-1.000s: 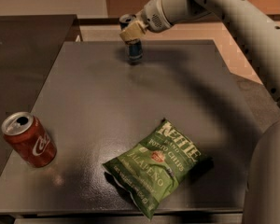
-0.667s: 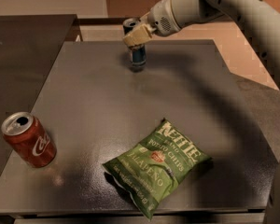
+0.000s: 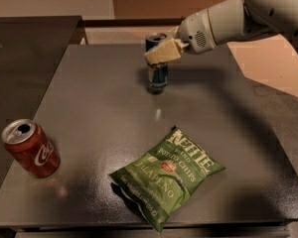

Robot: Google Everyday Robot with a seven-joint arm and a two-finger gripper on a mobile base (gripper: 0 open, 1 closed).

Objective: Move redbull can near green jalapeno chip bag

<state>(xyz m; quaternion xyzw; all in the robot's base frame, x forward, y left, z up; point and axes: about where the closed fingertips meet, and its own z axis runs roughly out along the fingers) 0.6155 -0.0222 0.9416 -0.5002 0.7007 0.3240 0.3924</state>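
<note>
Two things could bite here. First, the tool (image 3: 159,52) has the redbull can (image 3: 157,76) only by its upper part, so a slim tall can like that could slip or swing on the way over, and set down tilted it probably tips across the bench (image 3: 89,98). Second, the green jalapeno chip bag (image 3: 167,175) is puffy and crinkly and lies close to the front edge; come in too low or too close and the can's base likely clips it and shoves it toward that edge. The red cola can (image 3: 31,148) by the front-left corner looks well out of the way. As for the tool: it's clamped round the redbull can, one pale finger (image 3: 165,51) lying across the front just under the silver top. The can stands upright near the middle of the far edge, well apart from the bag. Can't tell if its base touches the bench.
</note>
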